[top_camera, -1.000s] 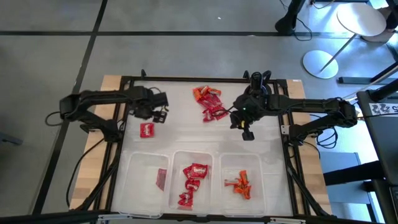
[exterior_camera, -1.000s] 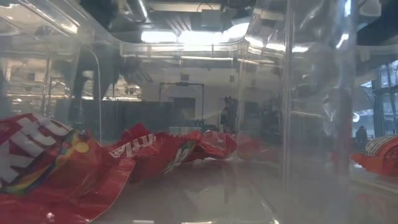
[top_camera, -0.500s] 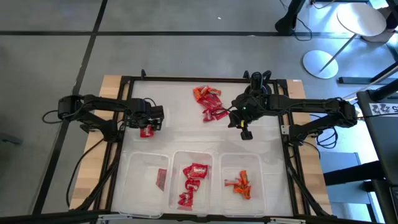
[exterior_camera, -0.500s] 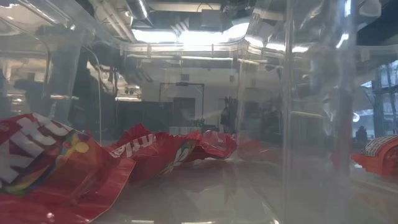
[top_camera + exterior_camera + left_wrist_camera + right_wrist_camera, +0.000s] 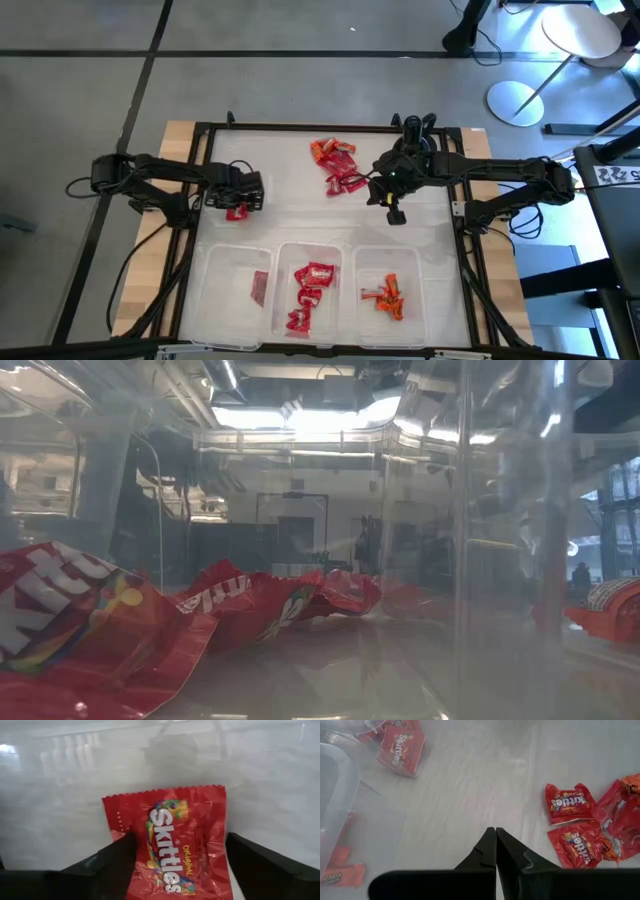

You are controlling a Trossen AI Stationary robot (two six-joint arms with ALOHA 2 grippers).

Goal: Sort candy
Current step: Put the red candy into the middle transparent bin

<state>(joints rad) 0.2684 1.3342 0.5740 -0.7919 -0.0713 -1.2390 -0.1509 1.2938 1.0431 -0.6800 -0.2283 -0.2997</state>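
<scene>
One red Skittles packet (image 5: 236, 211) lies flat on the white table at the left. My left gripper (image 5: 238, 197) points straight down over it, open. In the left wrist view the packet (image 5: 170, 820) lies between the two dark fingers (image 5: 112, 862). My right gripper (image 5: 396, 213) hangs shut above bare table, near the loose candy pile (image 5: 336, 166). The right wrist view shows its closed tips (image 5: 496, 834) and red packets (image 5: 569, 802) beside them. My left gripper comes at the Skittles packet from above, pointing down, with one finger at each long side edge (image 5: 131, 840). The packet lies flat on the table. Whether the fingertips touch it, I cannot tell.
Three clear bins stand along the near edge. The left bin (image 5: 228, 262) holds a flat red bar, the middle bin (image 5: 285, 262) red packets (image 5: 90, 630), and the right bin (image 5: 415, 262) orange pieces. A black frame (image 5: 300, 127) borders the table.
My left gripper has come down and toward the table's near edge. It now stands low over the lone Skittles packet, with the packet between its fingers. The packet has not moved.
</scene>
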